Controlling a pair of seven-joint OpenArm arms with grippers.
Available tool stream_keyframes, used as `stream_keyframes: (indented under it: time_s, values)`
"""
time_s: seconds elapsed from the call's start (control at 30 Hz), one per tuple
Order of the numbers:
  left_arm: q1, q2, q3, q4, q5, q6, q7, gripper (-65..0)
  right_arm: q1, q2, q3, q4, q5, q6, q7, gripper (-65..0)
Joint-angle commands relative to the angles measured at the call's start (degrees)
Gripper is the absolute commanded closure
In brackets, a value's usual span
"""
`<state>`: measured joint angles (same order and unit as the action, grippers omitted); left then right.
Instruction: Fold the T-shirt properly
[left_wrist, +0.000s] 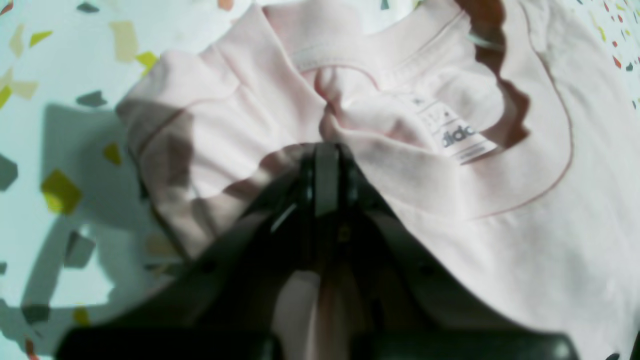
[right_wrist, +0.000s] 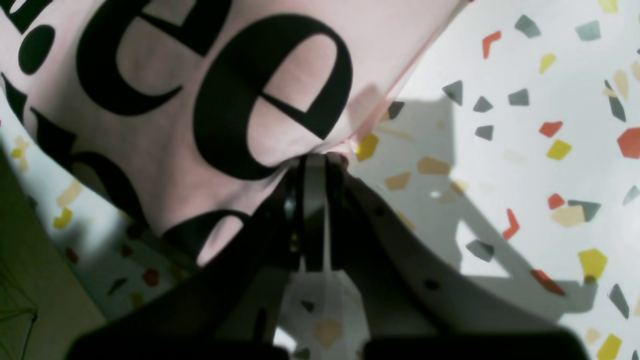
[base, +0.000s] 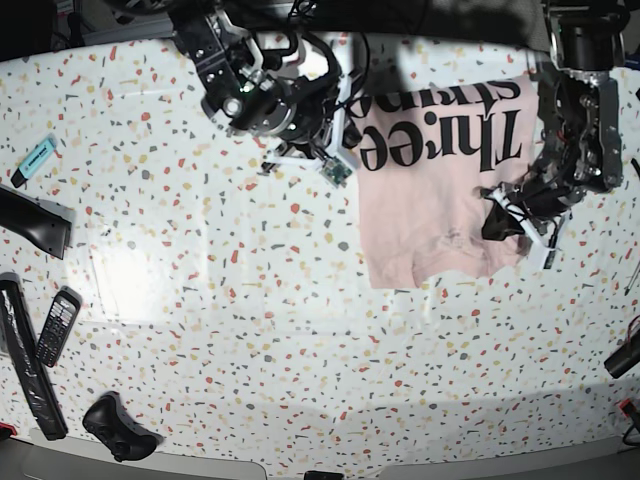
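The pale pink T-shirt (base: 430, 200) lies on the speckled table, with black serif lettering (base: 450, 140) face up at its far end. My right gripper (base: 350, 152) is shut on the shirt's left edge; in the right wrist view it (right_wrist: 315, 161) pinches the hem beside a big black "e" (right_wrist: 272, 95). My left gripper (base: 495, 222) is shut on bunched cloth at the shirt's near right. In the left wrist view it (left_wrist: 327, 150) pinches a fold just below the collar (left_wrist: 400, 60) and the white neck label (left_wrist: 462, 137). The shirt's near end (base: 440, 255) is rumpled.
On the white speckled table (base: 250, 300), a teal object (base: 37, 155), a black flat piece (base: 35, 225), a black phone (base: 58, 325), a long black bar (base: 25, 360) and a black lump (base: 120, 425) lie at the left. A dark object (base: 622, 355) sits at the right edge.
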<state>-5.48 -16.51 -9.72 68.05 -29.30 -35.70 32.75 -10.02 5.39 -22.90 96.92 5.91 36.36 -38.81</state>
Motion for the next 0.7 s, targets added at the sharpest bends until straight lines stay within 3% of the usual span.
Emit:
stream_keyframes:
  time_s: [0.0,0.27,0.43,0.67]
  values:
    - [-1.1,-0.7,-0.2,1.1,-0.8,-0.3,-1.1,0.0,0.4,-0.7,0.0,1.2,1.0,0.2,1.3,0.0]
    - [1.9,-4.1,-0.4,10.8,-4.4,0.0,4.2,0.0,0.3,-0.8,4.8,7.3,5.4,-0.4,-0.7,0.0]
    - [7.3,-7.3,-0.5,17.2,-4.8,5.5,2.6,0.0,-0.7,-0.8,10.9,11.1,6.9,-0.4,-2.4,0.0]
    - [17.3,-8.1,-5.1,26.1,-4.7,6.6,3.1,0.0,-8.2,-0.8,19.4,18.2,7.0,-0.4,-2.4,0.0]
